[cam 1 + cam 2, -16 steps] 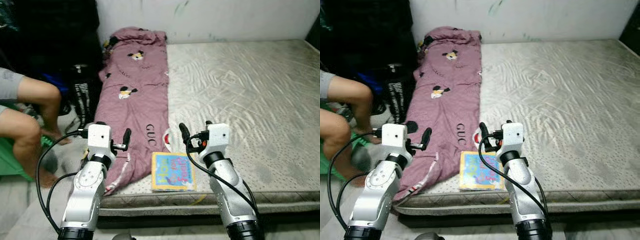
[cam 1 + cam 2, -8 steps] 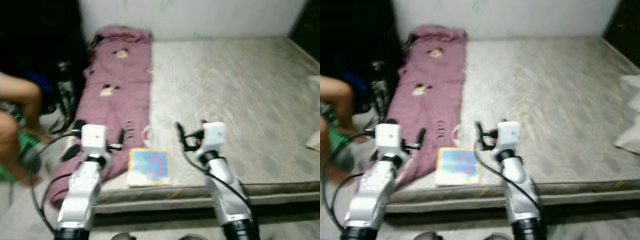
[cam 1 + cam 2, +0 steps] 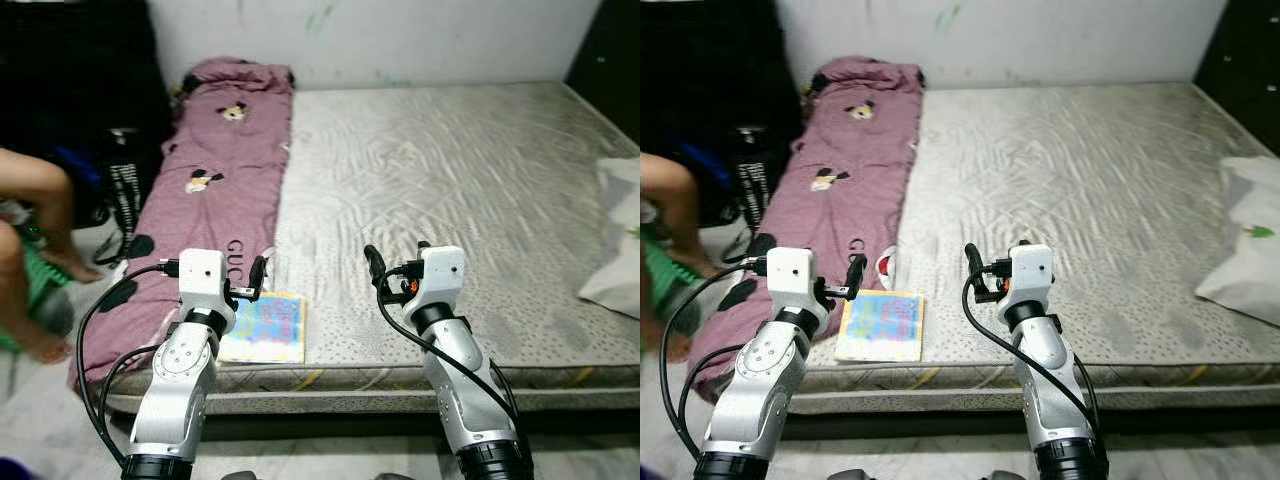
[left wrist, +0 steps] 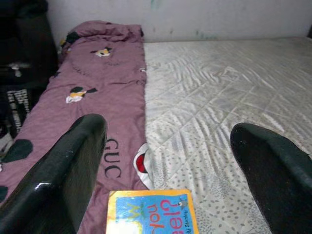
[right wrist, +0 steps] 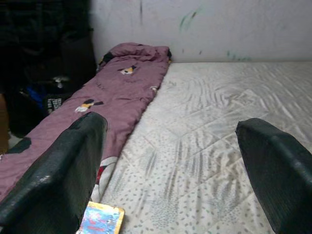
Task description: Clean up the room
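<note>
**Both grippers held open over the near edge of the bed**

A bare grey mattress (image 3: 450, 170) is seen in front of the robot, against a white wall (image 3: 400, 40). Along its left side a long purple blanket (image 3: 215, 170) with cartoon prints is laid, reaching from the far wall to the near left corner. A colourful children's book (image 3: 265, 327) is placed flat at the near edge of the mattress, just beside the blanket. A small red and white print (image 4: 142, 165) is part of the blanket, at its edge, just beyond the book. At the right edge of the bed a white pillow (image 3: 615, 240) is lying.

The left gripper (image 3: 215, 283) is held above the near left part of the bed, close to the book, with its fingers spread apart and empty. The right gripper (image 3: 392, 265) is raised over the middle of the near edge, also open, and nothing is held in it.

On the floor at the far left, a person's bare legs (image 3: 40, 215) are visible, next to a dark bag (image 3: 125, 190).
</note>
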Tool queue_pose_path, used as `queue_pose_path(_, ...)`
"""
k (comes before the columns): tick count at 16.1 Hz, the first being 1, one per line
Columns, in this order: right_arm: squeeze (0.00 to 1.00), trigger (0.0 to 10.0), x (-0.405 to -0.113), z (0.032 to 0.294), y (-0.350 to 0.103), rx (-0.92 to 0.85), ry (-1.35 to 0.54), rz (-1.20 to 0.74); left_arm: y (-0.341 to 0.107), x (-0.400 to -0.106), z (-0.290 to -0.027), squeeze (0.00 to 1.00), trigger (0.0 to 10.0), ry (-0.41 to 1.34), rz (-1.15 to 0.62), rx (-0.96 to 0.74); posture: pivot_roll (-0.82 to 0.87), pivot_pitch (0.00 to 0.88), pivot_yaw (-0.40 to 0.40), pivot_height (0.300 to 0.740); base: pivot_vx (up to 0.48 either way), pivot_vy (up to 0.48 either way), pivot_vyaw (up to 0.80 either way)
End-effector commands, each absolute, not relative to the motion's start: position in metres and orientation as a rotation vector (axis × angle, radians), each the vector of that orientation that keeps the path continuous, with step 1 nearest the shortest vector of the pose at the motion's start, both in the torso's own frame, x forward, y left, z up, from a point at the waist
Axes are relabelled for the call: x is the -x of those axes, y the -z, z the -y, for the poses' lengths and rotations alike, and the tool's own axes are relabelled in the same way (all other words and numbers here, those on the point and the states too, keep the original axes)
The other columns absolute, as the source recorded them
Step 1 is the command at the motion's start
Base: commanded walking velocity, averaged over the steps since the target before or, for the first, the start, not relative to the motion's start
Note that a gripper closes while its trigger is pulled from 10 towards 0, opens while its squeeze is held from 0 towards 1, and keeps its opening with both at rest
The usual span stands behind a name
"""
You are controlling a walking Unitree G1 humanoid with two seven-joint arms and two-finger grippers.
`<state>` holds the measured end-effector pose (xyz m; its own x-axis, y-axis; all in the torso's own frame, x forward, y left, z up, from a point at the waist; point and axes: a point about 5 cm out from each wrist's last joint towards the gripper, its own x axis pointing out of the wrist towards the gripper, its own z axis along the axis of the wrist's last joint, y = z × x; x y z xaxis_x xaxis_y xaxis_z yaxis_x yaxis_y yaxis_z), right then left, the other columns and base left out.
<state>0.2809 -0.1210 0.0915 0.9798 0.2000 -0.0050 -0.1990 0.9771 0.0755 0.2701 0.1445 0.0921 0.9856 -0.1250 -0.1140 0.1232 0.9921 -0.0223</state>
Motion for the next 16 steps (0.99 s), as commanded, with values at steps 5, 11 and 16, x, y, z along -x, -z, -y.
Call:
queue_pose_path(5,0.0,10.0,-0.2822,0.1146,-0.0948,-0.069,-0.228,-0.002,-0.0934,-0.2704,-0.1496,0.0,10.0,0.112,-0.109,-0.003,-0.03,0.0,0.028,0.74,0.0,0.0,0.18)
queue_pose_path(11,0.0,10.0,-0.2829,0.1149,-0.0945,-0.067,-0.227,-0.006,-0.0933,-0.2711,-0.1495,0.0,10.0,0.11,-0.111,-0.002,-0.03,0.0,0.028,0.74,0.0,-0.315,0.0)
queue_pose_path(16,0.0,10.0,-0.2832,0.115,-0.0945,-0.062,-0.225,-0.003,-0.0929,-0.2715,-0.1497,0.0,10.0,0.109,-0.114,0.001,-0.03,0.0,0.028,0.74,0.0,-0.338,0.5)
